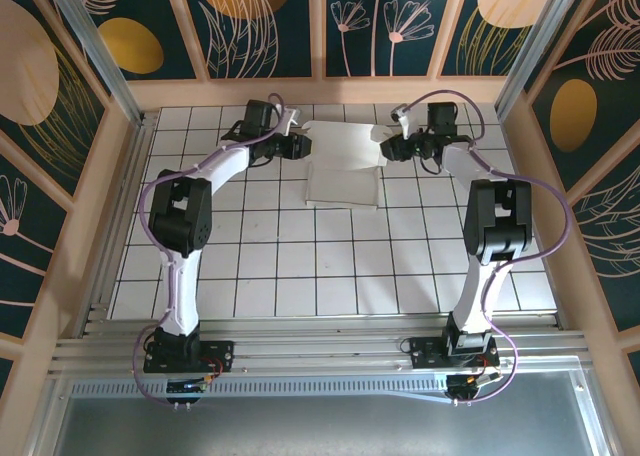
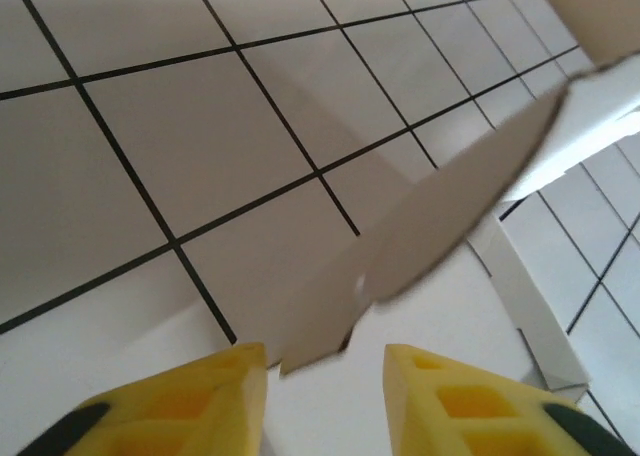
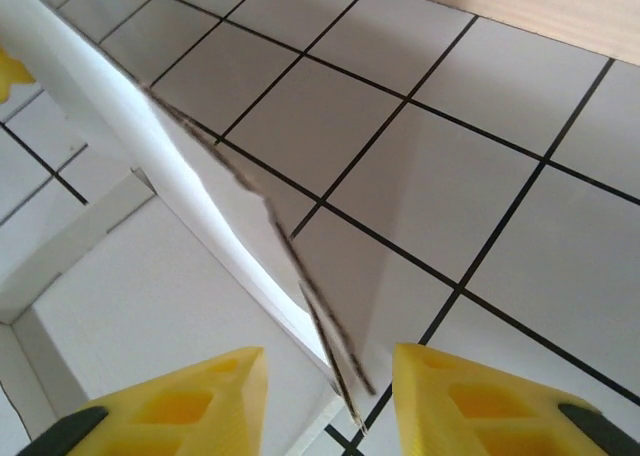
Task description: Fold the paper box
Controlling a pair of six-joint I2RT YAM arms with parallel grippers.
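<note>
From my overhead feed, the paper box (image 1: 344, 184) lies on the white tiled tabletop (image 1: 300, 266) in the upper middle of the frame, near the back wall, with flaps raised at its left and right ends. The left arm (image 1: 215, 171) rises from its base at the lower left, bends at the elbow and reaches up and to the right to the box's left end. The right arm (image 1: 490, 216) mirrors it from the lower right, angling up and left to the right end. On my left wrist feed, the left fingers (image 2: 200, 406) are spread at the bottom of the frame, and the tip of a tilted flap hangs in the gap between them, not pinched. On the right wrist feed, the right fingers (image 3: 180, 401) are spread too, with the thin edge of an upright flap running down between them
</note>
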